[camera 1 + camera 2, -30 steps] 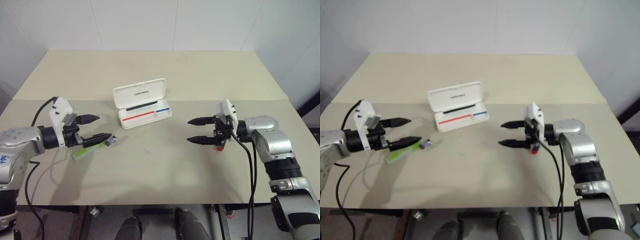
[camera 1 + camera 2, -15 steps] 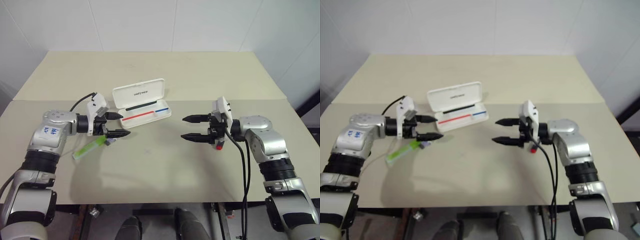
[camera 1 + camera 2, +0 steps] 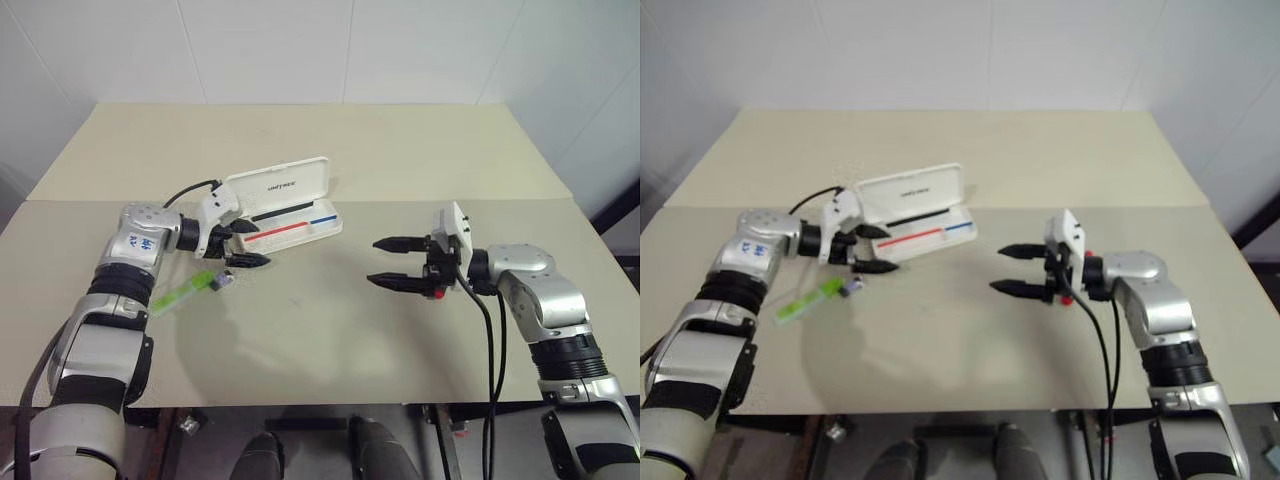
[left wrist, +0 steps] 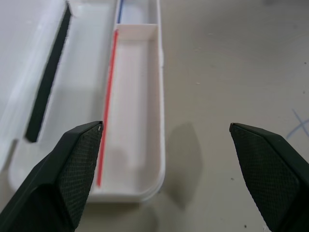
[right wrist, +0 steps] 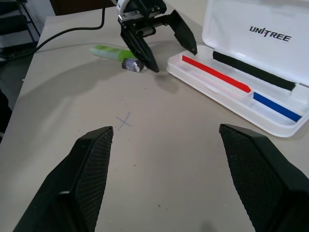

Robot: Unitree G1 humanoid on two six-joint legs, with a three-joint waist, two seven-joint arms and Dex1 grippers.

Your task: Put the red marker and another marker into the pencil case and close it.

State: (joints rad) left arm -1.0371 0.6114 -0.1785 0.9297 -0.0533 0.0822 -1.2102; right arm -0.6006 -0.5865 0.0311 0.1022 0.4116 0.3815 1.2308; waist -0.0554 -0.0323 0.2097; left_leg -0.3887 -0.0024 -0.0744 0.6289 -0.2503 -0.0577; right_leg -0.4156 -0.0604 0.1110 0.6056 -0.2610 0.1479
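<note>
Beige table (image 3: 330, 340) bears the pencil case (image 3: 285, 205), lid up at centre-left to receive markers. Left gripper (image 3: 243, 245) gapes empty at its near end, above the green marker (image 3: 185, 293). Right gripper (image 3: 392, 263), centre-right, is wide and empty too.

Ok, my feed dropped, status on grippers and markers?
Left gripper open, empty, at the open pencil case. Right gripper open, empty. Green marker on table, not cased. Nothing in the way.

Beige desk (image 3: 300, 350), seen from above, with a straight seam (image 3: 520, 200) running side to side across its far half. A small pencilled cross (image 5: 124, 121) marks the near-centre of the surface. White panelled wall (image 3: 300, 50) rises behind the desk's far edge.
</note>
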